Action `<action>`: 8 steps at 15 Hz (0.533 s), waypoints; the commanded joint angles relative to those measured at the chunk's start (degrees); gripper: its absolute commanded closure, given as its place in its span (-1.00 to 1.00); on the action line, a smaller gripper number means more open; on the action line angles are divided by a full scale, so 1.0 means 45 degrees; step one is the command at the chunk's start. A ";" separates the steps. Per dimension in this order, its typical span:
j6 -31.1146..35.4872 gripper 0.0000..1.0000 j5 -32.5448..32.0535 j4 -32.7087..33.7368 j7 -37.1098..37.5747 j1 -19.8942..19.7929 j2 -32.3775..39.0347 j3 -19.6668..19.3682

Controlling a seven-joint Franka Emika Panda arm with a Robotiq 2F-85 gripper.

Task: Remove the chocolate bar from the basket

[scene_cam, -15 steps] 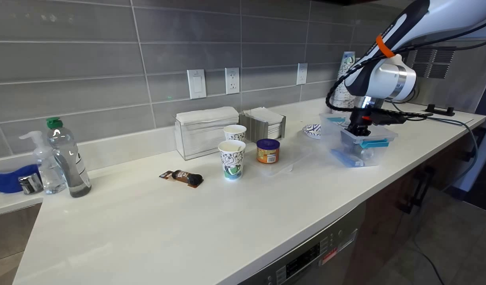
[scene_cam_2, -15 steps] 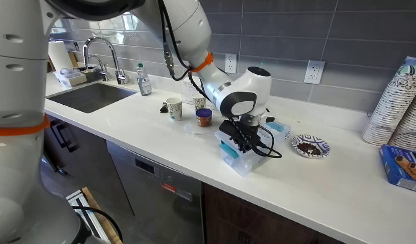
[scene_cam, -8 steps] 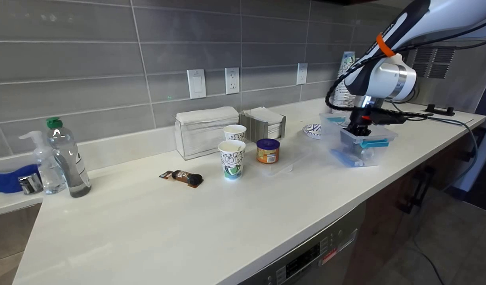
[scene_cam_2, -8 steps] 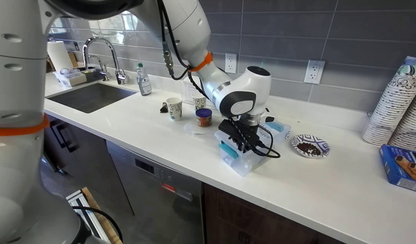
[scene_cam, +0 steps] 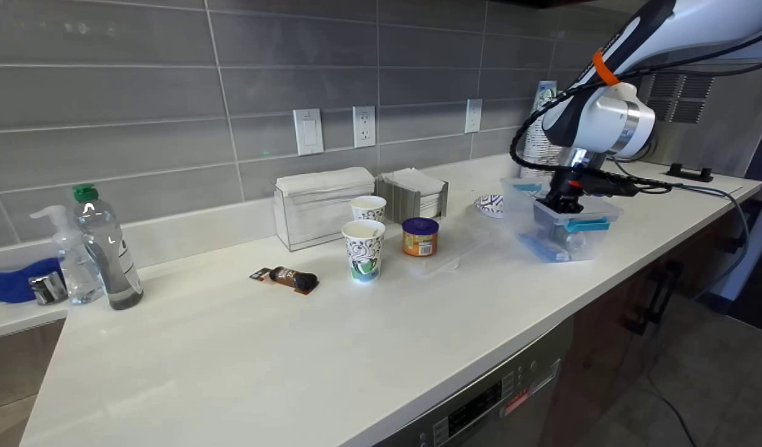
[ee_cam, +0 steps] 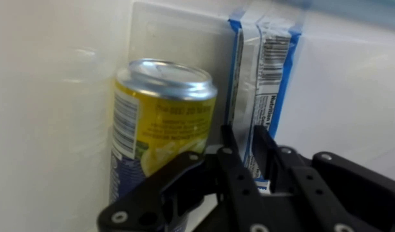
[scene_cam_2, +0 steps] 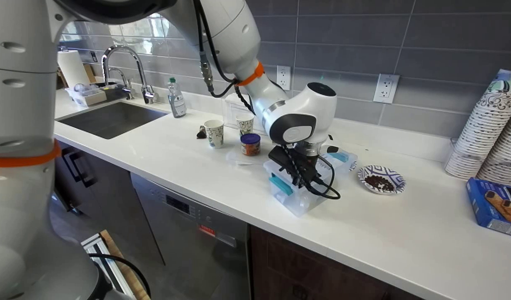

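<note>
The basket is a pale translucent container with blue-green clips, on the counter in both exterior views [scene_cam: 582, 248] [scene_cam_2: 290, 198]. My gripper [ee_cam: 244, 128] points down into it; its fingertips are hidden in the exterior views. In the wrist view the chocolate bar [ee_cam: 273, 69], a blue-edged packet with white printed faces, leans along the basket's inside wall [ee_cam: 335, 93]. My fingers stand partly apart, with the bar's lower part showing between and behind them. The right finger [ee_cam: 265, 151] covers part of the bar. Whether either finger touches it I cannot tell.
A yellow and blue can [ee_cam: 162, 129] stands in the basket, close left of the fingers. The basket's far end shows behind. A jar [scene_cam: 420, 237], paper cups [scene_cam: 363, 251], a dark brown packet [scene_cam: 287, 279] and a patterned bowl [scene_cam_2: 382, 180] are on the counter.
The wrist and gripper have tilted slightly over the basket in the last half second, and the cable loop has shifted. The basket and the things on the counter have not moved.
</note>
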 commanded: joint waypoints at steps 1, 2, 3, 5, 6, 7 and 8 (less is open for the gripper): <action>-0.0262 0.60 0.0500 -0.0176 0.0071 -0.0336 0.0443 0.0216; -0.0307 0.60 0.0623 -0.0154 0.0017 -0.0378 0.0460 0.0247; -0.0385 0.61 0.0670 -0.0137 0.0108 -0.0370 0.0487 0.0218; -0.0378 0.59 0.0838 -0.0139 0.0028 -0.0404 0.0500 0.0246; -0.0405 0.58 0.0897 -0.0157 0.0057 -0.0394 0.0487 0.0241; -0.0418 0.60 0.0995 -0.0180 -0.0017 -0.0421 0.0466 0.0280; -0.0453 0.60 0.1089 -0.0189 -0.0060 -0.0442 0.0451 0.0316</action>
